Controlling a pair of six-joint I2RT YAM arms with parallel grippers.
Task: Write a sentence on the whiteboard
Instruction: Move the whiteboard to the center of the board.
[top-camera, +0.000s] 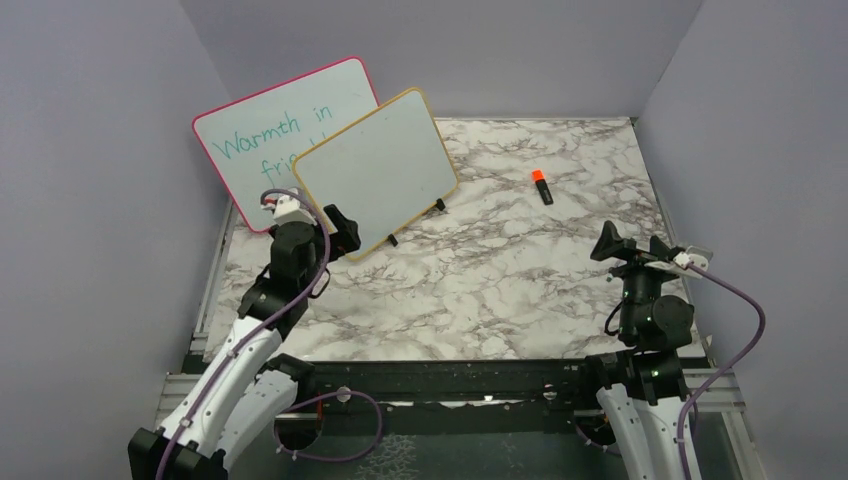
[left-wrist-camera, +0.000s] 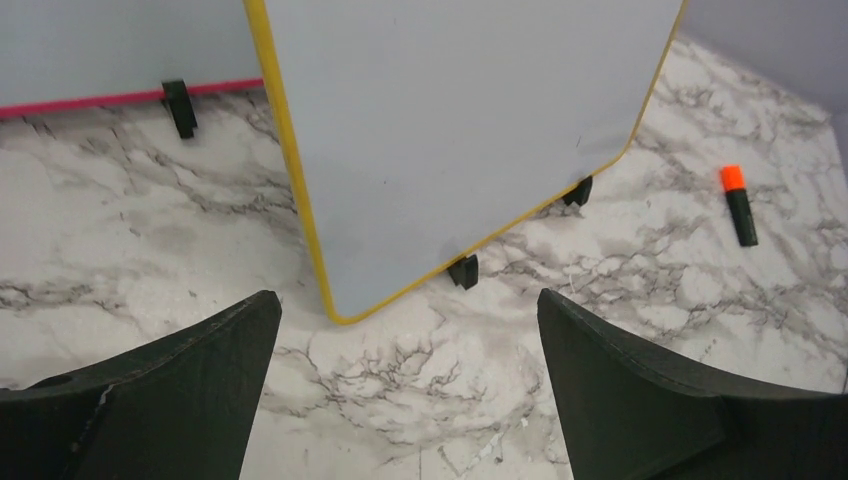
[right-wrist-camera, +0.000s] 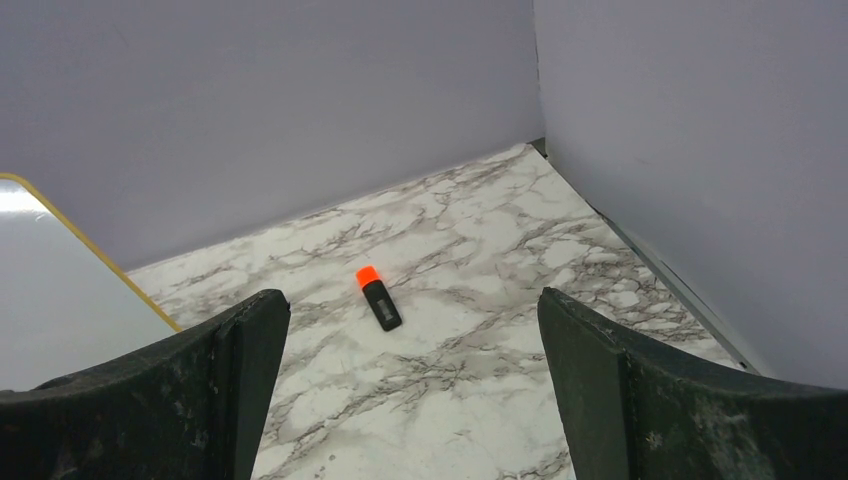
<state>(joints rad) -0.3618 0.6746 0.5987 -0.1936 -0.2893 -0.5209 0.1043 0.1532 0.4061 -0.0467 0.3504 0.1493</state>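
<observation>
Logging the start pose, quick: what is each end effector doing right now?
Left end effector: open, holding nothing.
Right end effector: open, holding nothing.

Soft, even light falls from above — the marble tabletop (top-camera: 500, 290) shows no hard shadows, only faint shade beneath the lower edge of the yellow-framed whiteboard (top-camera: 380, 180). The overhead view is sharp, dimmer below the table's near edge. In the right wrist view the board's corner glares white — the orange-capped marker (right-wrist-camera: 379, 298) is crisp.
</observation>
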